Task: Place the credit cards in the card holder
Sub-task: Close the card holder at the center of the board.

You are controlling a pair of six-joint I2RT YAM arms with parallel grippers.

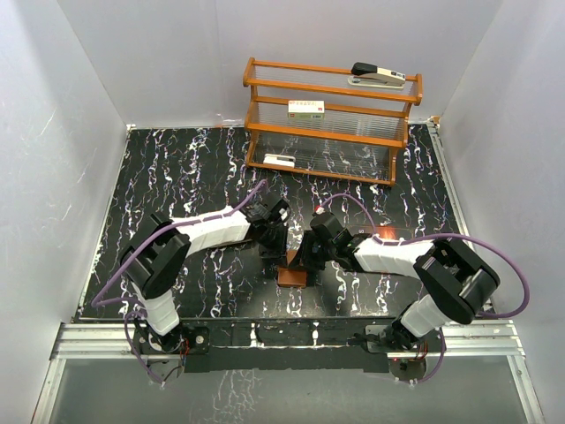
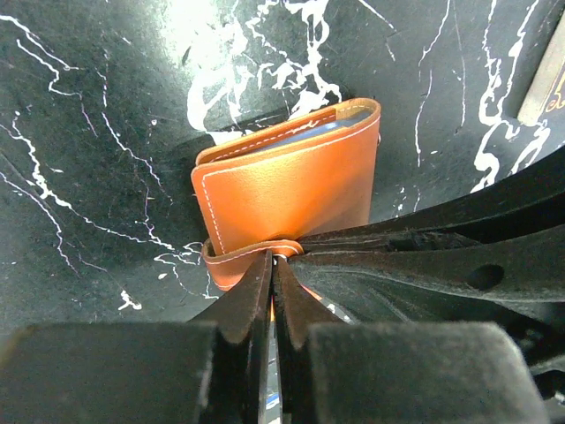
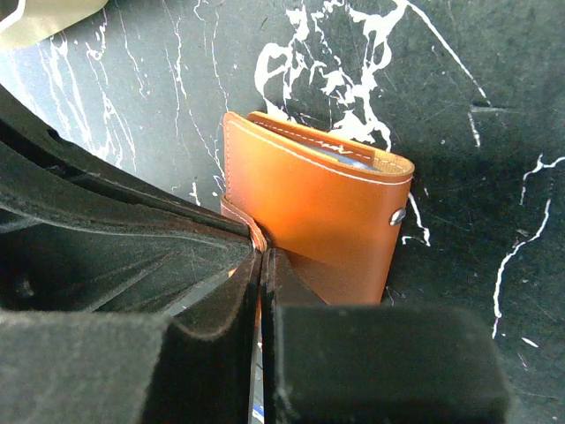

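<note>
2 pairs clamp card holder [image 2: 291, 185] strap [image 2: 237, 253] — left fingers [image 2: 252, 291], right fingers [image 3: 221, 283]; contents hidden exc. blue sliver [image 2: 331, 129].

Central card holder [image 2: 291, 190] hemmed by left claw [image 2: 273, 265] and right claw [image 3: 261, 261], wooden rack [image 1: 328, 89] along far edge, open tabletop [image 1: 177, 177] left

Wallet [image 2: 291, 190]: orange-tan leather, glossy, white stitching [image 2: 205, 203] along the edges, blue-grey lining [image 2: 327, 130] showing at the mouth, one silver stud [image 3: 398, 215]. Table [image 1: 177, 177]: black, white marble veining, faint purple flecks. Left gripper [image 2: 272, 261] and right gripper [image 3: 262, 256]: matte black. Arms [image 1: 207, 231]: white shells, black joints, purple cables [image 1: 508, 265]. Rack [image 1: 331, 88]: orange-brown wood, clear ribbed shelves. Stapler [image 1: 378, 75]: black over grey. Box [image 1: 305, 109]: white, dark print. Walls [image 1: 88, 88]: plain pale grey-white.
</note>
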